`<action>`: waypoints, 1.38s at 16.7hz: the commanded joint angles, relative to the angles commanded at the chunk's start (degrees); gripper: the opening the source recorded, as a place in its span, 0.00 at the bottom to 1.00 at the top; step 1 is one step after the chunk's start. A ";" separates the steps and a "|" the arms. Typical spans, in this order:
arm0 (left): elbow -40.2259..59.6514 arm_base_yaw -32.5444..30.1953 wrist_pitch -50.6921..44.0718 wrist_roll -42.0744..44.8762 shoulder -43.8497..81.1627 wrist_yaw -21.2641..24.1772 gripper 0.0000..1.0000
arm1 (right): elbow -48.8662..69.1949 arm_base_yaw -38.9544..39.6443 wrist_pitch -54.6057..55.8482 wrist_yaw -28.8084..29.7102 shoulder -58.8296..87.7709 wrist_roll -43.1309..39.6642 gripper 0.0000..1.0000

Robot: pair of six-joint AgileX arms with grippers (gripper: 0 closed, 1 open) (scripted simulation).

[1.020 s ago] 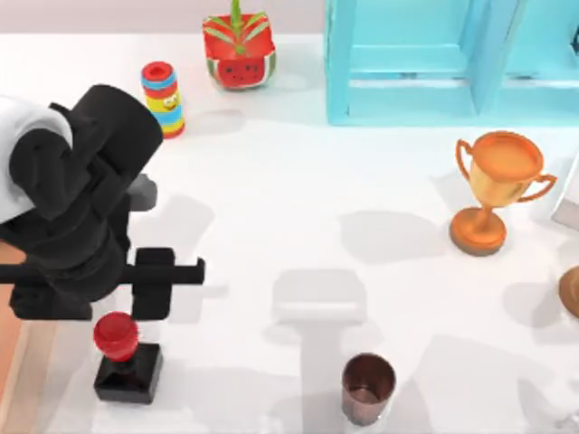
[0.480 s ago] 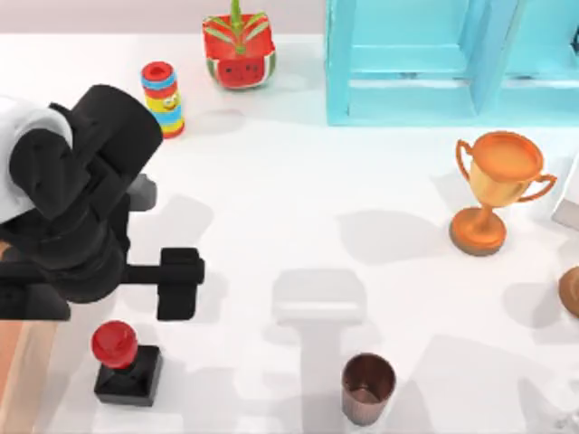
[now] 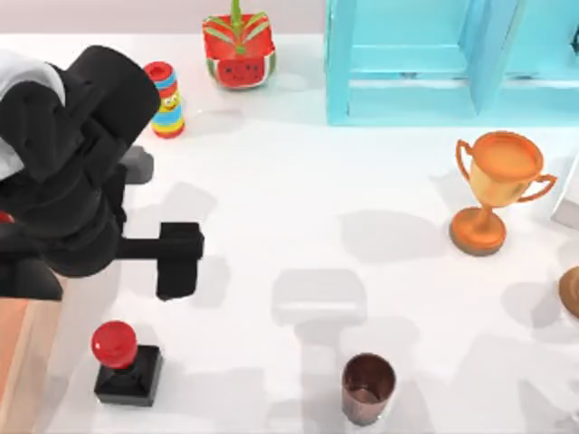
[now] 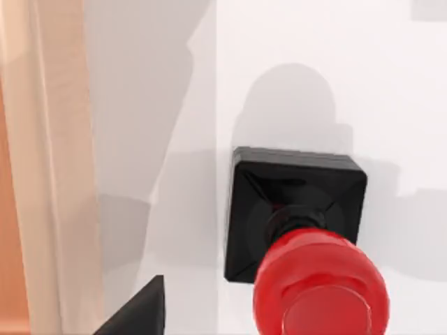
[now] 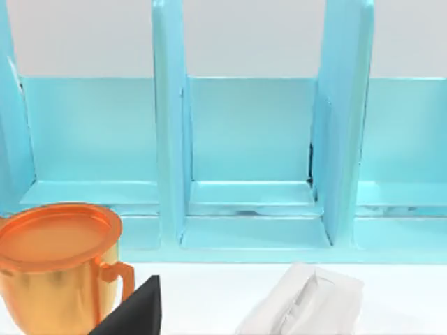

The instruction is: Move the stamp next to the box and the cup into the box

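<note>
Near the table's front left corner, the stamp (image 3: 125, 363) stands upright just beside the box (image 3: 16, 348) wall, free of any grip. Above it hovers the left gripper (image 3: 95, 271), fingers spread wide. Well to the right stands the cup (image 3: 368, 387), upright on the table (image 3: 298, 199).

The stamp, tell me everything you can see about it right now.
The stamp is a black, glossy square block with a short dark neck and a shiny red round knob on top, plastic-looking. It stands upright on the white table near the top view's lower left corner, just beside the box, whose light wooden wall shows close to it in the left wrist view. Nothing grips it; the left end effector hangs above and behind it, apart. The cup stands well off to its right.
</note>
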 joint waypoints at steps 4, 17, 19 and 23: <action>11.57 -0.21 -12.19 -0.06 -0.30 0.00 1.00 | 0.00 0.00 0.00 0.00 0.00 0.00 1.00; 21.64 -7.81 -15.62 -7.55 7.86 0.79 1.00 | 0.00 0.00 0.00 0.00 0.00 0.00 1.00; 25.91 -13.01 -15.32 -12.78 13.58 1.35 1.00 | 0.00 0.00 0.00 0.00 0.00 0.00 1.00; 34.69 -24.30 -14.12 -24.08 25.63 2.44 1.00 | 0.00 0.00 0.00 0.00 0.00 0.00 1.00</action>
